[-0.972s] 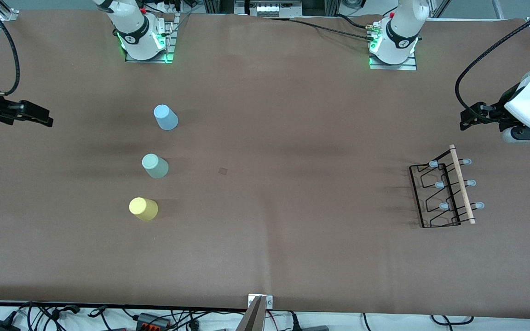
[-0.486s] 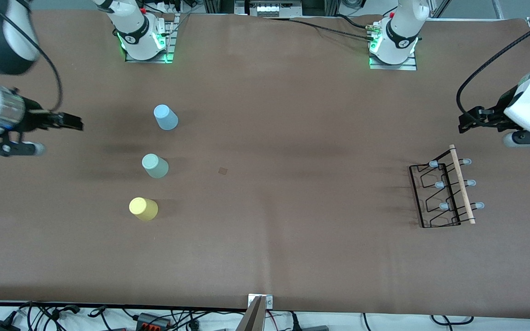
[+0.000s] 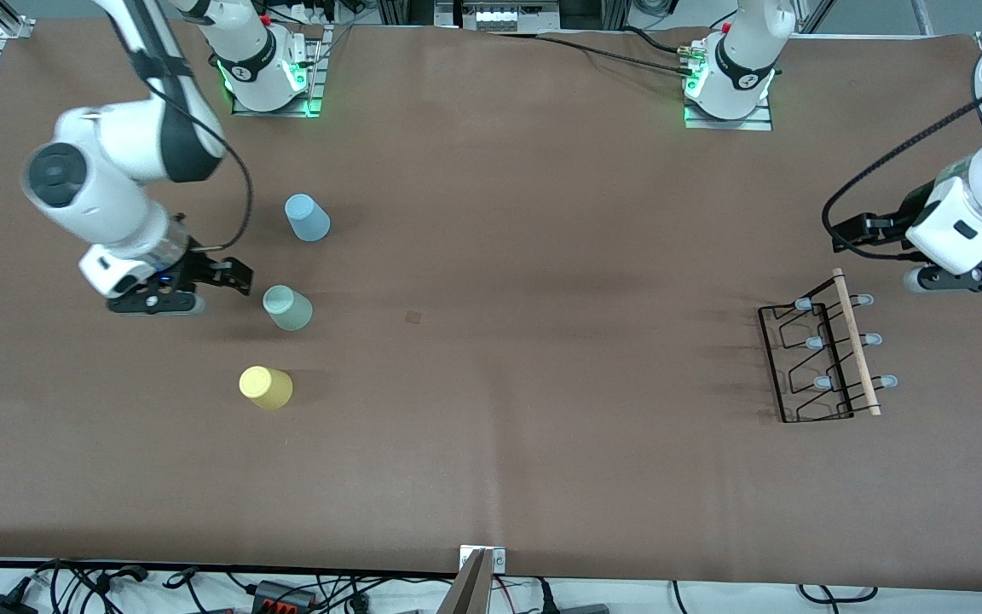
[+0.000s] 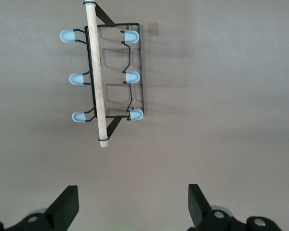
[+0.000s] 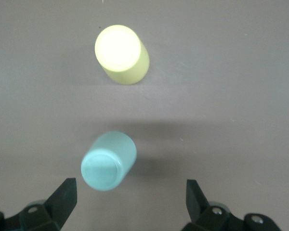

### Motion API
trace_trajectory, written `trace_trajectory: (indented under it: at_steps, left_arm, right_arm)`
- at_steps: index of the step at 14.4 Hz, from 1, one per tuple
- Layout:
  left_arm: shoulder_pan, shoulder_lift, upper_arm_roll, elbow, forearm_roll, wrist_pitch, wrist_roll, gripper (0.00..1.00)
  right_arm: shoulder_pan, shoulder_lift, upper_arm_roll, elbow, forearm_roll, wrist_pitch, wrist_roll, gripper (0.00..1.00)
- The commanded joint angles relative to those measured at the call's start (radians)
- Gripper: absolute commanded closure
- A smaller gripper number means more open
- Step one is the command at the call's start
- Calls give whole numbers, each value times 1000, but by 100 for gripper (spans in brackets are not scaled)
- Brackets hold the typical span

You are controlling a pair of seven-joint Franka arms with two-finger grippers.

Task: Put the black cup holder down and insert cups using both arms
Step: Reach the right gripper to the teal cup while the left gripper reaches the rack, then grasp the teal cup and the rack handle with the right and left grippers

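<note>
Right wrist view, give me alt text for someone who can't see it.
The right arm's open end effector hangs over the brown table, with the upside-down mint green cup just ahead of its two black fingers. The yellow cup, also upside down, stands apart from the mint one.

Two white jointed arms, black bands at joints, rounded glossy shells. Right end effector [image 3: 231, 275] black, two short wedge fingers, blue light on mount above it. Left end effector [image 3: 849, 232] black, same finger shape. Black cable loops along each forearm. Bases white, green-lit, on metal plates.
</note>
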Motion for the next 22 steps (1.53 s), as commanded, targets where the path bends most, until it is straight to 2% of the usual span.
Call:
trace_trajectory:
  at_steps: [1, 5, 8, 11, 13, 15, 16, 19, 21, 22]
  left_arm:
    - [5, 86, 8, 79, 2, -31, 30, 0]
    - [15, 154, 11, 50, 37, 58, 63, 0]
    - [44, 192, 12, 16, 39, 194, 154, 1]
    - [69, 205, 12, -63, 40, 365, 205, 5]
    - [72, 215, 12, -97, 39, 409, 207, 18]
    - [86, 220, 14, -114, 39, 420, 205, 28]
    - [87, 227, 14, -125, 39, 422, 205, 33]
    - [101, 244, 14, -137, 40, 471, 210, 35]
    - [101, 249, 14, -145, 40, 475, 210, 41]
    - [101, 257, 14, -150, 40, 477, 210, 49]
  right_arm:
    - [41, 26, -3, -73, 8, 156, 52, 0]
    - [55, 103, -3, -78, 8, 243, 52, 0]
    - [56, 135, -3, -78, 8, 254, 52, 0]
    - [60, 156, -3, -78, 8, 262, 52, 0]
    - [61, 167, -3, -78, 8, 259, 54, 0]
    - [73, 178, -3, -78, 8, 257, 54, 0]
    - [75, 181, -3, -78, 8, 257, 64, 9]
    - [95, 183, -3, -78, 8, 253, 115, 39]
    - [98, 180, -3, -77, 6, 253, 106, 75]
    - [98, 169, -3, -74, 6, 245, 95, 87]
